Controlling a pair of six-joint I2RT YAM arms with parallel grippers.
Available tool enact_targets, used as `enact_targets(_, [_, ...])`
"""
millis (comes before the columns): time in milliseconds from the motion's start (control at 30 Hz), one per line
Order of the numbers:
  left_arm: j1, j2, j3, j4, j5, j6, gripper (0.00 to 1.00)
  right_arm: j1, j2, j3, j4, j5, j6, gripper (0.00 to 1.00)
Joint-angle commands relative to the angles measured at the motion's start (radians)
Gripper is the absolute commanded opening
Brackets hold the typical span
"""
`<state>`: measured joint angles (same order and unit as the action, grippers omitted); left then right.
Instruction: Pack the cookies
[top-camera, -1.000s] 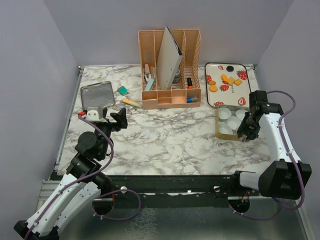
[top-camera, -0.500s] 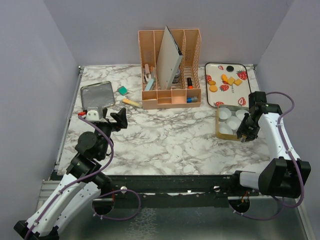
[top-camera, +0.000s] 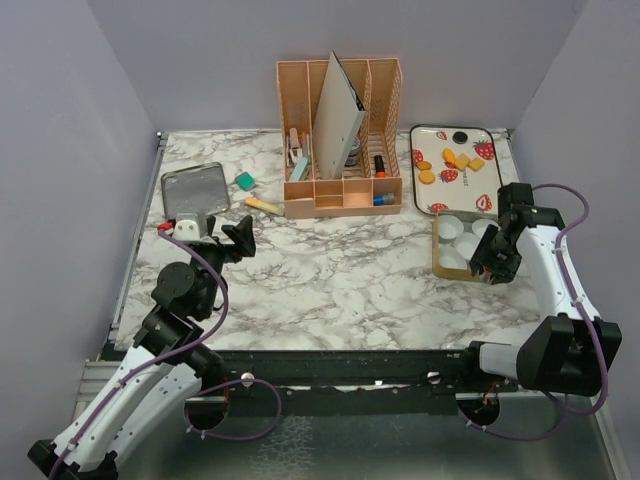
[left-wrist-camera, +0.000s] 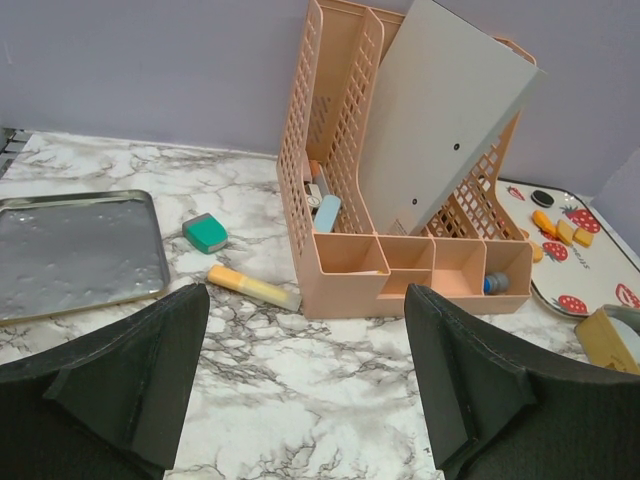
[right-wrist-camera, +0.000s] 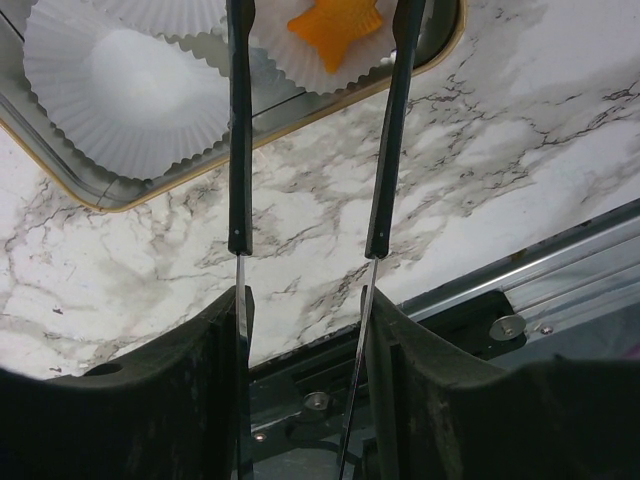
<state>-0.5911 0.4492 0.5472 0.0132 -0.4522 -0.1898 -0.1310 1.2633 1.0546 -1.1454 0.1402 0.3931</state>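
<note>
**Reference landmark:** the peach desk organizer (top-camera: 340, 140), standing at the rear centre of the marble tabletop (top-camera: 340, 270). A grey folder (top-camera: 335, 120) leans tilted inside it.

**Cookies**
- The loose cookies (top-camera: 455, 160) lie on the strawberry-print tray (top-camera: 487, 205), just to the right of the organizer. At least five orange-yellow pieces show, some round and some square.
- One star-shaped cookie (right-wrist-camera: 335, 22) sits in a white paper cup (right-wrist-camera: 270, 40) inside the gold-rimmed tin (top-camera: 437, 262). The tin lies to the right of the organizer and nearer the arms, touching or just beside the tray's near end.
- Another paper cup (right-wrist-camera: 130, 85) in the tin holds nothing visible.

**Right gripper** (top-camera: 493, 268)
- It hangs over the tin's near right corner, to the right of the organizer.
- It holds a pair of tongs, whose two thin arms (right-wrist-camera: 240, 130) stand moderately apart. The star cookie shows between them, with a gap on each side. The tongs grip nothing.

**Left gripper** (left-wrist-camera: 305, 300)
- It is raised above the tabletop, to the left of the organizer and nearer the arms.
- The jaws are spread wide and hold nothing.

**Other items, left of the organizer**
- Metal tray (top-camera: 195, 190), well apart.
- Green eraser (top-camera: 245, 181), near.
- Yellow marker (top-camera: 263, 205), just beside the organizer's front left corner.
</note>
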Motion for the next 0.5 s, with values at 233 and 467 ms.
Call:
enact_targets(233, [-0.003, 0.011, -0.009, 0.018, 0.021, 0.010, 0.85, -0.006, -0.023, 0.148, -0.048, -0.010, -0.034, 0.46])
enact_targets(467, [-0.003, 0.016, -0.008, 0.018, 0.023, 0.011, 0.85, -0.006, -0.009, 0.268, -0.083, -0.019, -0.078, 0.42])
